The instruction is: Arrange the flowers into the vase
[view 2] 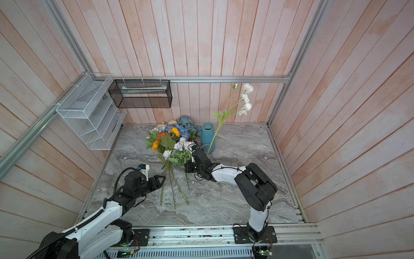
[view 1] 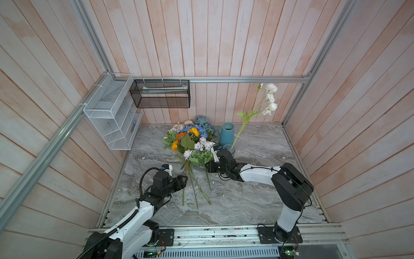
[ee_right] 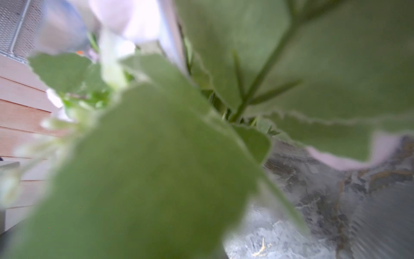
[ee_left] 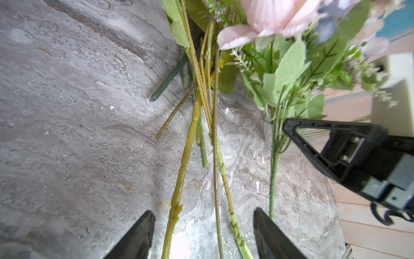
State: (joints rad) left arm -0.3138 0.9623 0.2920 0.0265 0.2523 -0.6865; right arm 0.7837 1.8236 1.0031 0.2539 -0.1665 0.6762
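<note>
Fingers of my left gripper are black wedges standing well apart, gripping nothing. Between them I see the knobbly olive-green ends of several stems lying on the table, a grey, veined marble surface.

Across the stems, my right gripper shows one black, open-framed triangular finger. Its jaws are fully closed. The thin green stem of a leafy sprig runs right at the tip, though I cannot tell whether that stem is pinched. The right wrist view is filled with blurred, soft, saw-edged leaves.

In both top views the flowers lie as a loose bunch on the table, heads toward the back wall and stems fanning toward the arms' bases. The fabric blooms are orange, yellow, white, lilac and blue.

Just right of the heads stands a matte blue vase, a tapered cylinder with an open mouth. Just in front of it a small clear glass vase holds one tilted white spray.
</note>
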